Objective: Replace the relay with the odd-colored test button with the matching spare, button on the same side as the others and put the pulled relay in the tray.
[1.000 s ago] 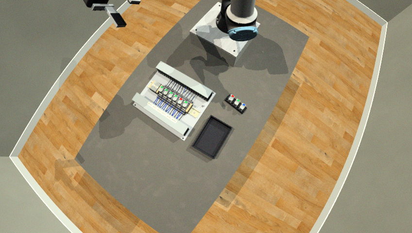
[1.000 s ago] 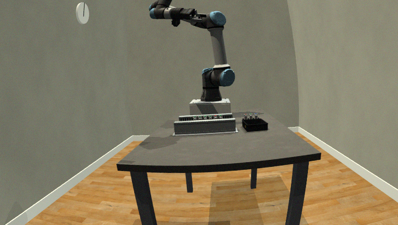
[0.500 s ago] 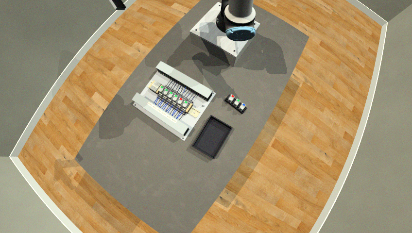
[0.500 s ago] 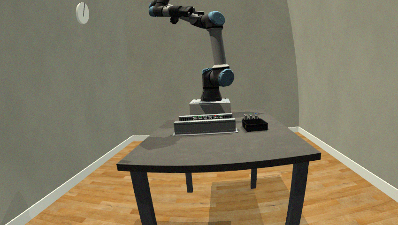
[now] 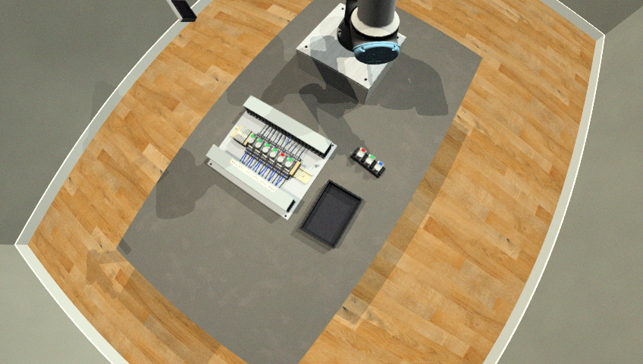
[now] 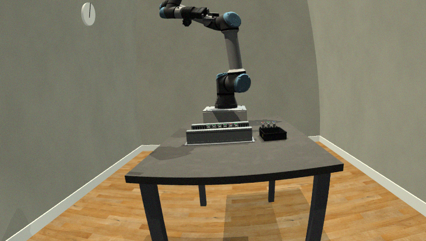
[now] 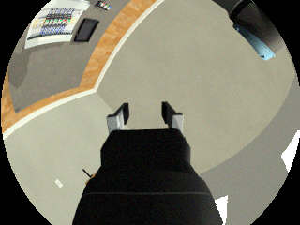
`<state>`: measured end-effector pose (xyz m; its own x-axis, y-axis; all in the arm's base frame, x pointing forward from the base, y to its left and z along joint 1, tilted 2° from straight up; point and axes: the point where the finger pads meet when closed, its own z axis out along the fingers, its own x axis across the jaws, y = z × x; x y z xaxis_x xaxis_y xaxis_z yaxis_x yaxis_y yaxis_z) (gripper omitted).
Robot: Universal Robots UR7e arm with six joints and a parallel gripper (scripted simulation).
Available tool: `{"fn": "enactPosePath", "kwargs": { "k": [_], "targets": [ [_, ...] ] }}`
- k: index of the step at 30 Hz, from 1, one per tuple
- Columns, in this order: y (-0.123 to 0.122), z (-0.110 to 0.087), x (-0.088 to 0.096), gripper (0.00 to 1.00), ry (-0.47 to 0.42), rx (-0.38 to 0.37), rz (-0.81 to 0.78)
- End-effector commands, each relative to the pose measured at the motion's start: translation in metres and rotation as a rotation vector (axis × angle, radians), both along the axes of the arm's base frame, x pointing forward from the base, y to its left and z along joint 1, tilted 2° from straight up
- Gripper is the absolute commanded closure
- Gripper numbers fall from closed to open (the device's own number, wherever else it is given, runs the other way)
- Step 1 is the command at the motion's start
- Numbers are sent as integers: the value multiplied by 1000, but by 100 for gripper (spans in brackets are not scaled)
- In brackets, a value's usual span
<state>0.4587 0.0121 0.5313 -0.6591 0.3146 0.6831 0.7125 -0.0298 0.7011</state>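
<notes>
Our gripper [image 6: 213,15] [image 7: 144,109] is spread to its full width with nothing between the fingers, high above the desk [image 5: 216,270] [image 6: 233,162] [image 7: 52,70]. In the row on the wiring panel [image 5: 315,173] [image 6: 219,136], the red-button relay [image 5: 280,157] sits between green-button ones, second from the end nearer the tray [image 5: 352,214] [image 6: 272,135] [image 7: 86,29], which holds no relay. The green-button spare [image 5: 369,158] stands in the middle of the rack [image 5: 380,173], between a red one and a blue one.

Because neighbors crowd close in the row, a finger coming down slightly off could lift or tilt a good relay; only spring contacts hold them. A crooked pull could do likewise. At the rack, poor aim could bring out the wrong color. Turned end for end, the spare would not seat, and too light a push could leave it proud.

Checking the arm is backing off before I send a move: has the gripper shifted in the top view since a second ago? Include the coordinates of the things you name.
Yes. The gripper [image 6: 212,16] [image 7: 144,109] has moved toward the picture's top edge, away from the rack [image 5: 288,124] [image 6: 219,136] [image 7: 49,42].
</notes>
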Motion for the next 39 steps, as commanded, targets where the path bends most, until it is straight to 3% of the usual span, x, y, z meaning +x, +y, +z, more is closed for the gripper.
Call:
{"fn": "enactPosePath", "kwargs": {
  "k": [1, 39],
  "targets": [
    [0, 0, 0, 0, -1, -1, 0],
    [4, -5, 5, 0, -1, -1, 0]
  ]
}}
